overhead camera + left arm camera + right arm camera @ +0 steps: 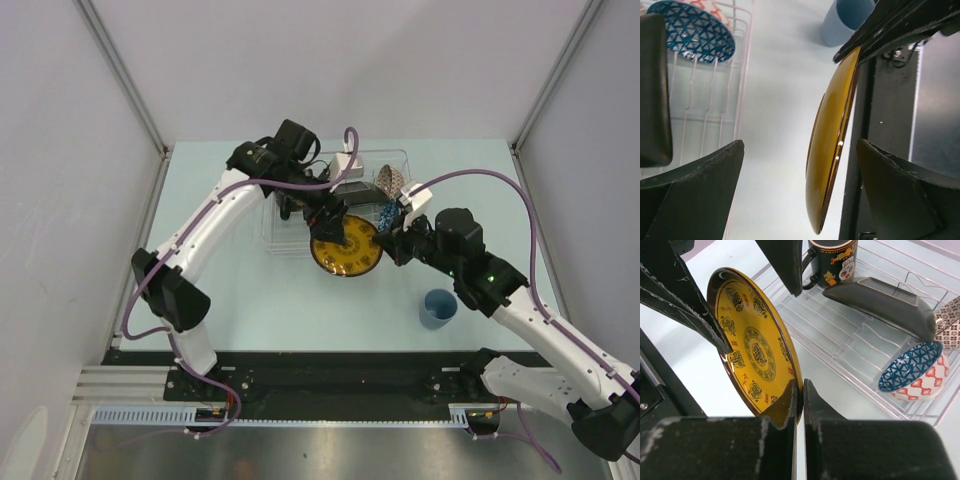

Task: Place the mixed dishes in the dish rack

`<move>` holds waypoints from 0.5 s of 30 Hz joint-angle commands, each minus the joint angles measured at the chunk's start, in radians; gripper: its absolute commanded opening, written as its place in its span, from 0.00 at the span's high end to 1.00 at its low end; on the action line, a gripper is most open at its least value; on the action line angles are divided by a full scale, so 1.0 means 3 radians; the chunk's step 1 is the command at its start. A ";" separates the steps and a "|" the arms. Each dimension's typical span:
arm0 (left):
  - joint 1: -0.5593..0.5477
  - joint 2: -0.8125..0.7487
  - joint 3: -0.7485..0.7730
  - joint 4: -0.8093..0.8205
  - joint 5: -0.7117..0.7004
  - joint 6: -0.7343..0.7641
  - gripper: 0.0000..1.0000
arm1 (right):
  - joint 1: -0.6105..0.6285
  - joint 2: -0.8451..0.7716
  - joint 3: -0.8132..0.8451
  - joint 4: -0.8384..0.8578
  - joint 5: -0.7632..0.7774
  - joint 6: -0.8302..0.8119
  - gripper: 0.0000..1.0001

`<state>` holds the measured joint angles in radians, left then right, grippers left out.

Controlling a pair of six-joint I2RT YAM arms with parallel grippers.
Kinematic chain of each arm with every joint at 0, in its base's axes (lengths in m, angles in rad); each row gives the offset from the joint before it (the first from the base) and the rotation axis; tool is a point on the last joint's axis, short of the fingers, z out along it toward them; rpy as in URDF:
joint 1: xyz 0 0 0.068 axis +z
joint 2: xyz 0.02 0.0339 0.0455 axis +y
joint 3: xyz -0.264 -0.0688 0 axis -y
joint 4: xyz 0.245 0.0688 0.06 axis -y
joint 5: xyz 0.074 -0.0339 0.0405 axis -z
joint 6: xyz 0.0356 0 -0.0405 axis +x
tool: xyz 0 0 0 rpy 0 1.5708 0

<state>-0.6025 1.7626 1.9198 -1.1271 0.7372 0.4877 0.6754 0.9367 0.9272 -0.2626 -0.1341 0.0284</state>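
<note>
My right gripper (800,387) is shut on the lower rim of the yellow-brown saucer (752,345), holding it on edge above the table beside the dish rack (830,335). My left gripper (800,145) is open, one finger on each side of the saucer (832,145) without touching it. In the clear rack lie the black square plate (885,302), the blue patterned bowl (912,372), the beige patterned bowl (950,322) and the dark cup (832,262). The light blue cup (437,308) stands on the table to the right.
Both arms meet over the rack's near edge (285,235) at the middle of the pale table. Grey walls enclose the back and both sides. A black rail runs along the near edge by the arm bases.
</note>
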 commanded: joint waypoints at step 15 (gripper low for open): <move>0.0004 0.0491 0.0744 -0.0682 0.0580 0.0200 0.98 | 0.0075 -0.0060 0.0162 0.0231 0.0442 -0.0161 1.00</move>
<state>-0.6022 1.9099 2.0907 -1.2945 0.8761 0.5247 0.6933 0.9413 0.9272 -0.2573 -0.0528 0.0139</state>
